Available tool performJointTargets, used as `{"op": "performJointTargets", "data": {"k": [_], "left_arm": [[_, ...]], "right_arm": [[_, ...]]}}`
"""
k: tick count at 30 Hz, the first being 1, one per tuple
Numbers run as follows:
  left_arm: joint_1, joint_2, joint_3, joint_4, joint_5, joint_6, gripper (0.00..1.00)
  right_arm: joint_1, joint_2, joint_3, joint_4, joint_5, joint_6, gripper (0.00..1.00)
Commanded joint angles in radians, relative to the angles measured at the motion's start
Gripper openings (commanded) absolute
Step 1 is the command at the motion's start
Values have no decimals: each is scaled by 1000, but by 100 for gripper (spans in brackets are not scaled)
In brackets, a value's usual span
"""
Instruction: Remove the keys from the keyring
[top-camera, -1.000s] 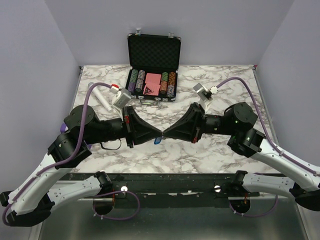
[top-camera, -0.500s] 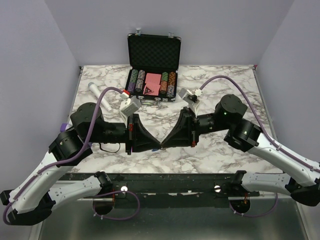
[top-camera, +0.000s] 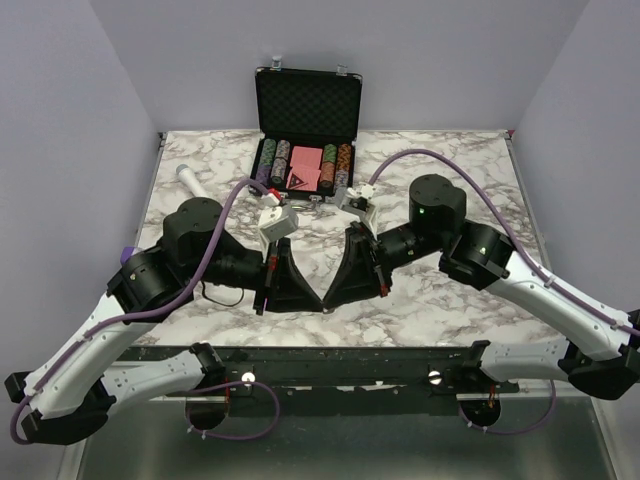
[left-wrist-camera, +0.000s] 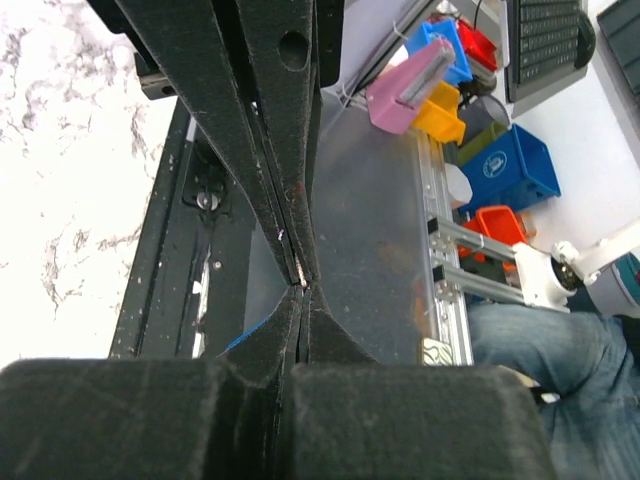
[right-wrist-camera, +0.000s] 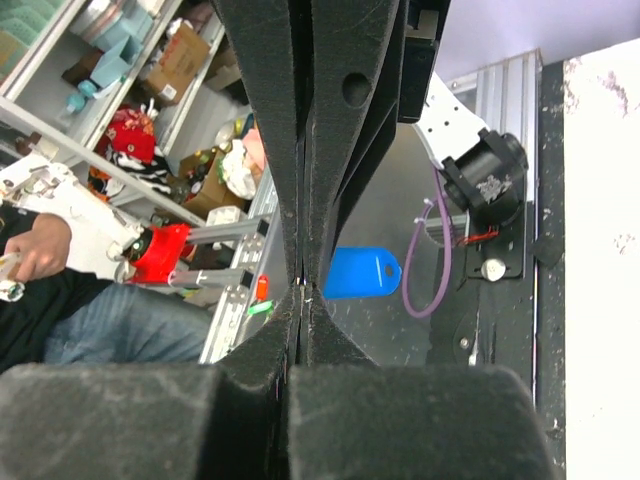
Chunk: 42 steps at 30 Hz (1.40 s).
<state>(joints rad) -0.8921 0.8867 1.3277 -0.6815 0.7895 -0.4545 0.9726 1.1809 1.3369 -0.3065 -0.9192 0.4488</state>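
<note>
Nearer now, left gripper (top-camera: 317, 303) and right gripper (top-camera: 333, 301) pinch shut tip-to-tip on blue oblong plastic-tagged keyring (right-wrist-camera: 362, 273) and pale metal key (left-wrist-camera: 299, 270), likely prising them apart.

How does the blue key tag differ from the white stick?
The blue key tag is short and flat; the white stick is longer and round. The tag sits where the shut left tool and right tool meet tip to tip; the stick lies untouched on the table, far left.

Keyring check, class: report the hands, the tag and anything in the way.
Left hand, right hand shut, tip to tip. Blue tag hangs beside the tips; keys not discernible. Chip case well behind, no obstruction.
</note>
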Motion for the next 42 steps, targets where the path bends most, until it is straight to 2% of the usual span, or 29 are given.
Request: {"op": "performJointTargets", "data": {"k": [1,4,6,7,9,11,13,21,25,30,34,36,40,42], "left_arm": [[-16,60,24,-15,139,49,0],[-16,72,45,-30,137,60,2],[-16,75,65,-39,125,65,22],[-15,74,71,-44,114,66,28],[-15,64,85,-50,85,68,51],[-16,52,93,-56,36,63,66],[-13,37,99,-64,-7,60,71],[-11,-66,78,-47,-251,11,71],[-11,-165,-27,19,-436,-62,71],[-13,-288,-177,60,-636,-179,74],[-11,-360,-255,-19,-856,-338,76],[-13,-367,-289,-88,-917,-438,79],[-13,-329,-364,-237,-934,-627,82],[-14,-283,-387,-312,-912,-674,81]], "right_arm": [[-5,77,76,-48,97,-96,1],[-5,106,117,-100,109,-131,1],[-5,115,133,-123,126,-147,1],[-5,115,133,-128,134,-151,1],[-3,108,130,-123,147,-151,1],[-5,89,108,-103,157,-137,1],[-5,74,88,-80,161,-119,1],[-5,14,38,-29,221,-79,1],[-5,-15,15,-7,287,-55,1],[-5,-56,-56,36,442,-4,1],[-5,-90,-117,56,558,43,1],[-5,-104,-146,60,641,74,1],[-5,-92,-183,21,773,114,1],[-5,-69,-173,-32,851,137,1]]}}
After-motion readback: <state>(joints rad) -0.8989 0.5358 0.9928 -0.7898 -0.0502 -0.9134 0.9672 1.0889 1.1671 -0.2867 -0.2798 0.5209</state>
